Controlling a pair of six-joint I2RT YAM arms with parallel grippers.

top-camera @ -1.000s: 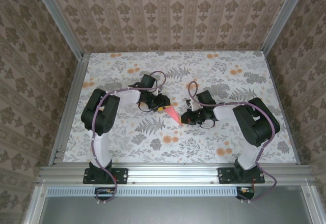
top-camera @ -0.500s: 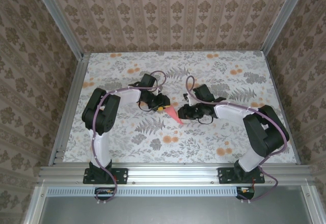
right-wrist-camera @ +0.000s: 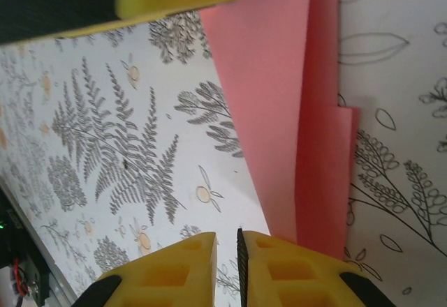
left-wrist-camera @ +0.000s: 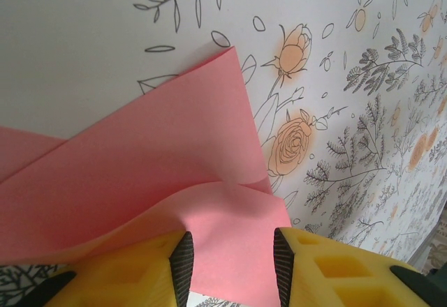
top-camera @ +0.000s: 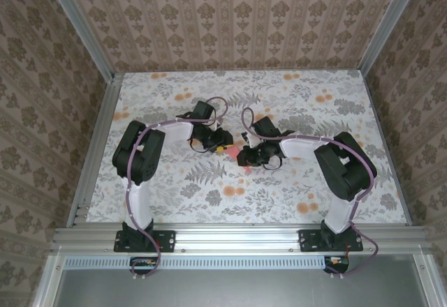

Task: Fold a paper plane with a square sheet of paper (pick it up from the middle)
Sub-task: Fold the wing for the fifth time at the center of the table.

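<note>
- One folded square sheet of paper (left-wrist-camera: 140, 181), salmon pink, is seen lying near the middle of the floral table (top-camera: 174, 98), layered flaps fanned out from a sharp corner.
- Several stepped edges of it (right-wrist-camera: 279, 111) are picked out in the right wrist view, stacked one over another, the lower end running down behind one yellow finger.
- From above, just a pink sliver (top-camera: 245, 169) is glimpsed, tucked under the two wrists that meet over it.
- Left gripper (left-wrist-camera: 232, 244): its yellow fingers are spread apart, and a flap of the sheet is seen lying in the gap between them, not pinched.
- Right gripper (right-wrist-camera: 227, 241): its fingers are parted by only a thin slit, nothing is held in it, and bare tablecloth is seen through.
- From overhead, the left gripper (top-camera: 223, 146) and right gripper (top-camera: 244, 159) are found just beside each other.
- An orange printed rose (left-wrist-camera: 293, 143) is seen just past the paper's edge.
</note>
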